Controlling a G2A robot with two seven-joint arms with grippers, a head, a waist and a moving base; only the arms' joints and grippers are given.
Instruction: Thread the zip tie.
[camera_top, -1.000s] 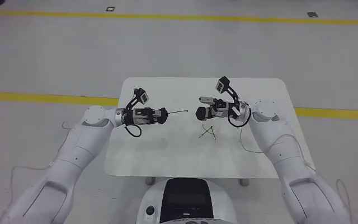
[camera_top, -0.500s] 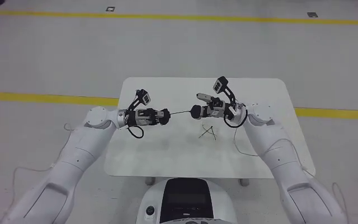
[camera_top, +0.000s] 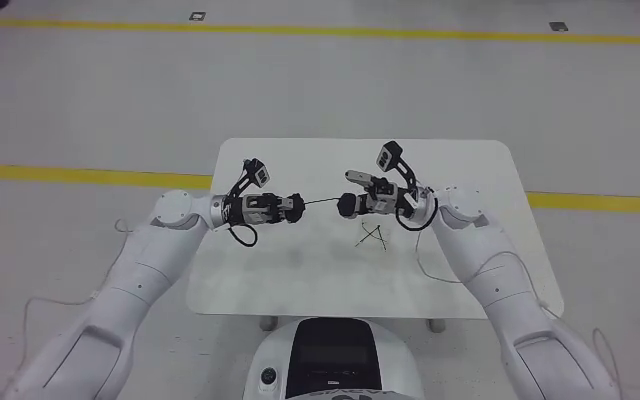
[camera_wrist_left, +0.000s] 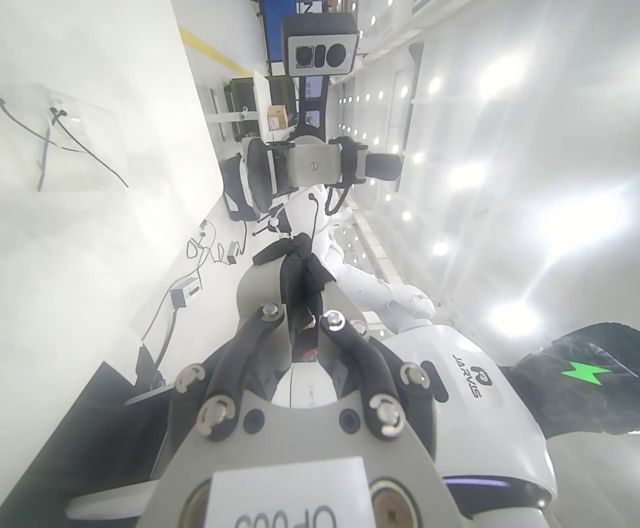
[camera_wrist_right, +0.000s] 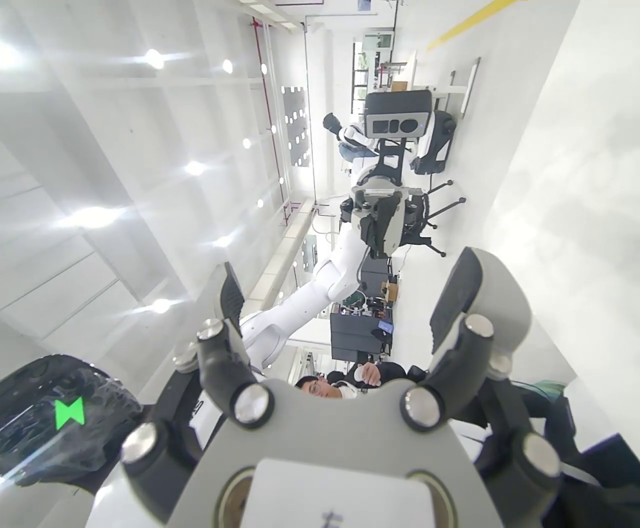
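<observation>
**Tie held out between two facing grippers**

Left gripper (camera_top: 291, 207): we note its fingers (camera_wrist_left: 257, 295) pressed together and clamped on the zip tie (camera_top: 318, 202). In the left wrist view something dark is pinched at the fingertips. The strap itself is too thin for us to follow there.

From the top view the tie leaves this gripper toward 3 o'clock. It is a thin, straight black line, held up off the table (camera_top: 300, 280).

Right gripper (camera_top: 345, 205): it sits at 3 o'clock of the left one and the two face each other nose to nose. In the right wrist view we see its fingers (camera_wrist_right: 227, 300) spread wide, one to each side of the left gripper farther off.

The tie's free tip reaches the mouth of the right gripper in the top view. We cannot tell whether the tip lies between the fingers or stops just short of them.

Both grippers hang over the middle of the white table, slightly toward its 12 o'clock edge.

Loose ties (camera_top: 372, 236): a few black ones lie crossed and flat on the table. They are at 5 o'clock of the right gripper, near it but apart from both grippers and from the held tie.
</observation>
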